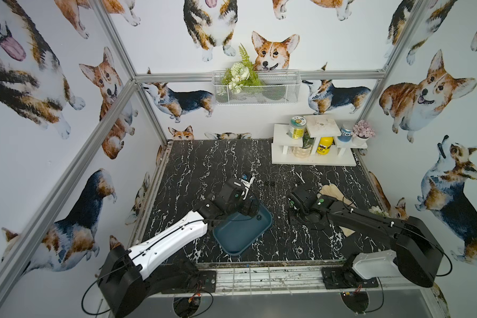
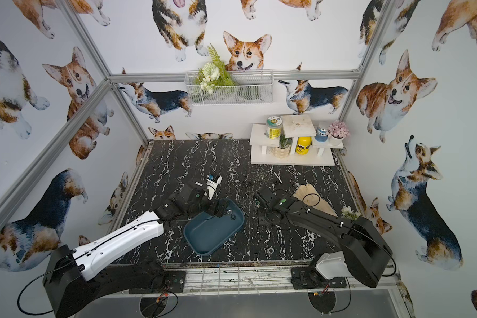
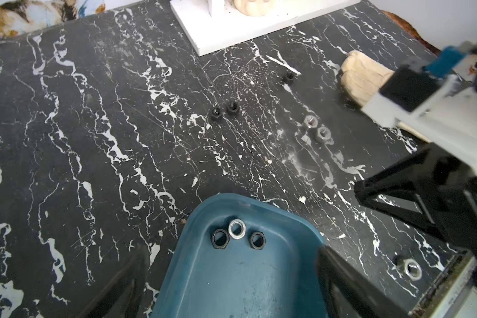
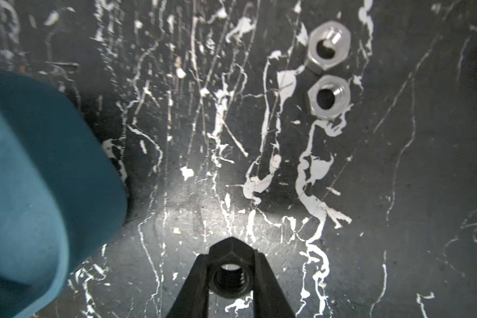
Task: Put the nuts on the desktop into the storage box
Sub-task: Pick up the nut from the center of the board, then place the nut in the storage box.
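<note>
Close by, two silver nuts (image 4: 328, 73) sit ahead of the right gripper (image 4: 230, 278) clamped on a black nut (image 4: 230, 271); left gripper (image 3: 232, 275) gapes.

Teal storage box (image 3: 259, 275), black white-veined desktop (image 3: 94, 137), silver and black nuts (image 3: 237, 229)

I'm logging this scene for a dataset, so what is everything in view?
box: one, teal, near middle of desktop
nuts in box: three, two black, one silver
black nuts: three on desktop
silver nuts: two touching, plus one near front edge
held nut: one, black
desktop: black marble
shelf: white, back corner, holding jars and plants
basket: white wire, back wall
left gripper: open over box
right gripper: shut on nut
</note>
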Available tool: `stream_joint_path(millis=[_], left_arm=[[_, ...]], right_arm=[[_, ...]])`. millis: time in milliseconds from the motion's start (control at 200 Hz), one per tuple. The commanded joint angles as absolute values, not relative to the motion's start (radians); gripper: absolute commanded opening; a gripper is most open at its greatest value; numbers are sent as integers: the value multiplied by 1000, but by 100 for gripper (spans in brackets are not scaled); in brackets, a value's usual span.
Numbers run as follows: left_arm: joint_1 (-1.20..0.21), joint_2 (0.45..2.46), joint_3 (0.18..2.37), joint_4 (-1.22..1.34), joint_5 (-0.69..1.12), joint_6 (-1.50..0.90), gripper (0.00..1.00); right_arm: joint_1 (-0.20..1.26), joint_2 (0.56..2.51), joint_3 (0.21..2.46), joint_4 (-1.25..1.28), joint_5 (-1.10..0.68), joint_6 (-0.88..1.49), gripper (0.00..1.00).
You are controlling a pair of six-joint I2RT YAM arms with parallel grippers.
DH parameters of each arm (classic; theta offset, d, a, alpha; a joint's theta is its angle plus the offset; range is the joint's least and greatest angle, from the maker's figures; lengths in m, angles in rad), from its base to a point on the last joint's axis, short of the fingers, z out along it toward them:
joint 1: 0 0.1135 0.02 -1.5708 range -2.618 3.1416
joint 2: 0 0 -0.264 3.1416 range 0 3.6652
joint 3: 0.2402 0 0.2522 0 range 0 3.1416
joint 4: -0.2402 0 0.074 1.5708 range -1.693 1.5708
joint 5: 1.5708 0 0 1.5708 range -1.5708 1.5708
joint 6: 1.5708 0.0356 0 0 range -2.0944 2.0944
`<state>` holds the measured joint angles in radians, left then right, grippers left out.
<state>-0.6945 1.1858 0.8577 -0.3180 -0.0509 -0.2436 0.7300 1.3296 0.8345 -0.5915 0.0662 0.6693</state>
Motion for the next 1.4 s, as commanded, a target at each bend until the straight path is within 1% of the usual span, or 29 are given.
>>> stream_joint_path(millis=[0, 85, 155, 275, 395, 611, 686, 801, 931, 1046, 1211, 1396], left_arm=[[-632, 1205, 886, -374, 19, -316, 100], [-577, 1213, 898, -386, 156, -336, 100], [-556, 1209, 910, -398, 215, -363, 100], [-538, 1186, 923, -433, 234, -400, 100], [-491, 1165, 936, -485, 232, -438, 100], [-406, 1147, 904, -511, 282, -474, 100], [-382, 1136, 885, -509, 261, -511, 100], [-322, 1129, 867, -537, 156, -603, 100], [-243, 1125, 846, -535, 107, -672, 100], [-160, 1118, 819, -530, 105, -730, 100], [-38, 1087, 761, -510, 27, -813, 100], [-17, 1064, 742, -489, -21, -836, 100]], right_arm=[[736, 1312, 882, -620, 30, 629, 20], [745, 1311, 914, -630, 12, 620, 20], [753, 1321, 943, -637, -12, 610, 21], [783, 1337, 989, -625, -52, 593, 21], [814, 1369, 1037, -614, -67, 586, 20], [884, 1465, 1153, -629, -51, 564, 21], [910, 1501, 1191, -635, -41, 565, 21], [964, 1582, 1245, -642, -39, 577, 21], [1020, 1695, 1314, -687, 28, 591, 22], [1023, 1757, 1330, -688, 35, 613, 22], [1024, 1827, 1329, -676, 58, 630, 22], [1025, 1891, 1358, -703, 70, 627, 22]])
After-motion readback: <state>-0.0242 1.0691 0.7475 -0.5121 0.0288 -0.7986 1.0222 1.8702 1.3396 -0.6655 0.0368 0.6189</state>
